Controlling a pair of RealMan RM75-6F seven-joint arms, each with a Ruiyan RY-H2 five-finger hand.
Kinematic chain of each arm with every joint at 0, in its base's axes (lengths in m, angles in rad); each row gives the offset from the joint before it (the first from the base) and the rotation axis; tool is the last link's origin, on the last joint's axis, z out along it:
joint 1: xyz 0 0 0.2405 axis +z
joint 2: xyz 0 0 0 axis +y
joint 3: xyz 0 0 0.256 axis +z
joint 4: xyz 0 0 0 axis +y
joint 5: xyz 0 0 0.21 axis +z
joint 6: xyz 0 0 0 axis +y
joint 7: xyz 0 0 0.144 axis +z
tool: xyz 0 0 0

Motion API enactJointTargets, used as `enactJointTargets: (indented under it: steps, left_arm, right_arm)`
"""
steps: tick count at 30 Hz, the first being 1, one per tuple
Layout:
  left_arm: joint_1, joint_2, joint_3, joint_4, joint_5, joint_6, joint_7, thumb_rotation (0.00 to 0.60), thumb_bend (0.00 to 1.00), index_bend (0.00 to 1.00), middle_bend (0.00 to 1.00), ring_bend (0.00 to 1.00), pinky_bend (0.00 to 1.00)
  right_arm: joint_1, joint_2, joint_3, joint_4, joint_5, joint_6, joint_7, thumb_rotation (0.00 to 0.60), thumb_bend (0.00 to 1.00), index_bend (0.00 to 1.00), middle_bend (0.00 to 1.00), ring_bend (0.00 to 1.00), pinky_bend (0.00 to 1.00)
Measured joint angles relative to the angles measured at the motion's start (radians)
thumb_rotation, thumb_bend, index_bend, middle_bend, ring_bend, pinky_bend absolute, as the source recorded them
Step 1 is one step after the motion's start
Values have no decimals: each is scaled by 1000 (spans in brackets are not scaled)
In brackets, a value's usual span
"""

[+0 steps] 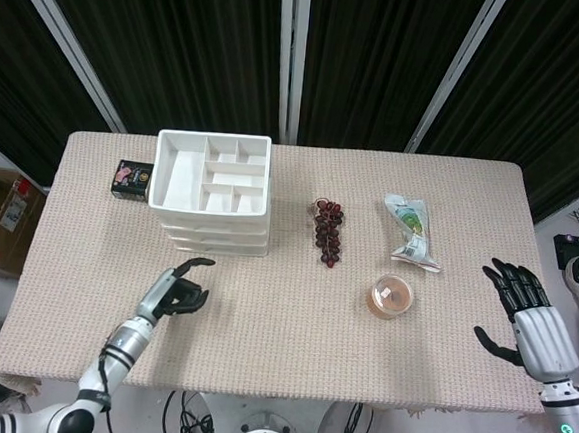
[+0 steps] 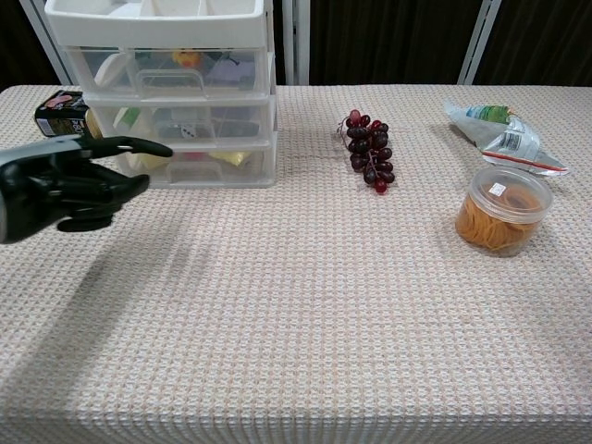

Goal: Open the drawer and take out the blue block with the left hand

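A white three-drawer cabinet (image 1: pixel 213 198) (image 2: pixel 190 102) stands at the back left of the table, all drawers closed; small items show dimly through the clear fronts, and I cannot pick out a blue block. My left hand (image 1: pixel 175 293) (image 2: pixel 69 183) hovers over the table a little in front of the cabinet, fingers apart, holding nothing. My right hand (image 1: pixel 532 324) hangs open over the table's right edge, seen only in the head view.
A bunch of dark grapes (image 1: pixel 328 231) (image 2: pixel 369 150), a clear tub of rubber bands (image 1: pixel 392 296) (image 2: pixel 501 211) and a snack bag (image 1: pixel 412 232) (image 2: pixel 504 134) lie right of the cabinet. A small dark box (image 1: pixel 131 179) (image 2: pixel 65 115) sits at its left.
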State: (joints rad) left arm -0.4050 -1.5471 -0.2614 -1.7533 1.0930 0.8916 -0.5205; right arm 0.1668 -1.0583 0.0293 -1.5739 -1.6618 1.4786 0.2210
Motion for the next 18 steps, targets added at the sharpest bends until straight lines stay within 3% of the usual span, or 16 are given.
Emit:
enactJointTargets:
  steps: [7,18]
  left_arm:
    - [-60,-149,-60,103,-125,-7,-30,600,461,180,954,996,1000]
    - [-43,-293,-112,178,-149,112,-89,600,491,181,955,996,1000]
  right_arm:
    - [-2,-14,-2,17,17,-7,9,600,203,0,22,0,0]
    - [-5,-13,-5,18,22,-4,10,600,203,0,22,0,0]
